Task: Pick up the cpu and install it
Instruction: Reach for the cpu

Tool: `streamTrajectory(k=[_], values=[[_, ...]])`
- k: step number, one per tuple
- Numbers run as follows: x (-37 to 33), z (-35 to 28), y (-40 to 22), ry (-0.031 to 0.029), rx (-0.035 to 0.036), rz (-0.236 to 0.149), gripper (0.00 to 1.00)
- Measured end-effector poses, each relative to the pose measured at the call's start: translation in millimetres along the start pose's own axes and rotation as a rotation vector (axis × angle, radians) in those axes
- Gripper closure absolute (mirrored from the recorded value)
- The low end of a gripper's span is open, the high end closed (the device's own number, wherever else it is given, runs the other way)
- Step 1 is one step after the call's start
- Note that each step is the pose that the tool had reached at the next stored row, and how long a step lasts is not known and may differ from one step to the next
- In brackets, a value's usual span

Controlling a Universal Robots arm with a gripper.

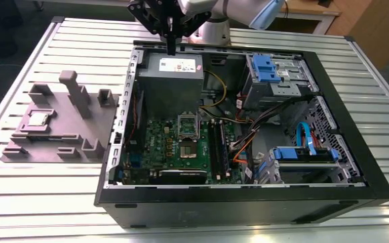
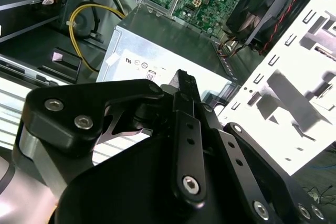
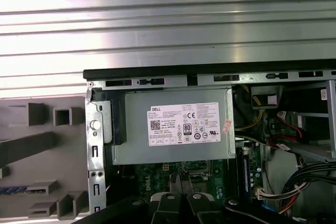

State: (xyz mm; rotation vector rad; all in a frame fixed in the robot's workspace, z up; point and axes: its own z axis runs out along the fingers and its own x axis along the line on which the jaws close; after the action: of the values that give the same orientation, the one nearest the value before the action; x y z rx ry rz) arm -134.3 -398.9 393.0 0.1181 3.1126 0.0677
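The cpu (image 1: 38,118) lies flat, metal top up, in a shallow seat of the grey stepped block (image 1: 59,129). The block stands on the slatted table (image 1: 39,202) near the edge at the exterior view's left. The seat seems meant to keep the chip square and level, so it can be taken from above.

Just beside the block, the computer case (image 1: 248,202) lies on its side with the panel off. This turns the motherboard (image 1: 181,147) and its socket (image 1: 188,126) upward; the socket looks open and empty, so the chip is not yet installed.

The gripper (image 1: 171,50) hangs over the far end of the case, close to the table's far edge. It is above the power supply box (image 1: 170,76) and well apart from the cpu. Its fingers point straight down and look closed together with nothing between them, as the first wrist view also suggests. Nothing has been picked up, and the arm stands high enough to clear the case walls.
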Motion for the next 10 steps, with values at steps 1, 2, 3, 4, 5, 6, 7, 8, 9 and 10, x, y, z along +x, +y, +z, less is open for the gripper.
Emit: streamTrajectory(k=[1, 2, 3, 4, 5, 6, 7, 8, 9, 10], values=[[0.2, 0.0, 0.0, 0.0000, 0.0000, 0.000, 0.90], [0.3, 0.0, 0.0, 0.0001, 0.0000, 0.000, 0.90], [0.5, 0.0, 0.0, 0.0001, 0.0000, 0.000, 0.90], [0.7, 0.0, -0.1, 0.0001, 0.0001, 0.000, 0.90], [0.8, 0.0, -0.1, 0.0002, 0.0001, 0.000, 0.90], [1.0, 0.0, -0.1, 0.0002, 0.0001, 0.000, 0.90], [1.2, 0.1, -0.1, 0.0002, 0.0000, 0.000, 0.90], [1.5, 0.0, -0.1, 0.0003, 0.0001, 0.000, 0.90], [1.8, 0.1, -0.2, 0.0002, 0.0000, 0.000, 0.90], [2.0, 0.1, -0.2, 0.0003, 0.0001, 0.000, 0.90]])
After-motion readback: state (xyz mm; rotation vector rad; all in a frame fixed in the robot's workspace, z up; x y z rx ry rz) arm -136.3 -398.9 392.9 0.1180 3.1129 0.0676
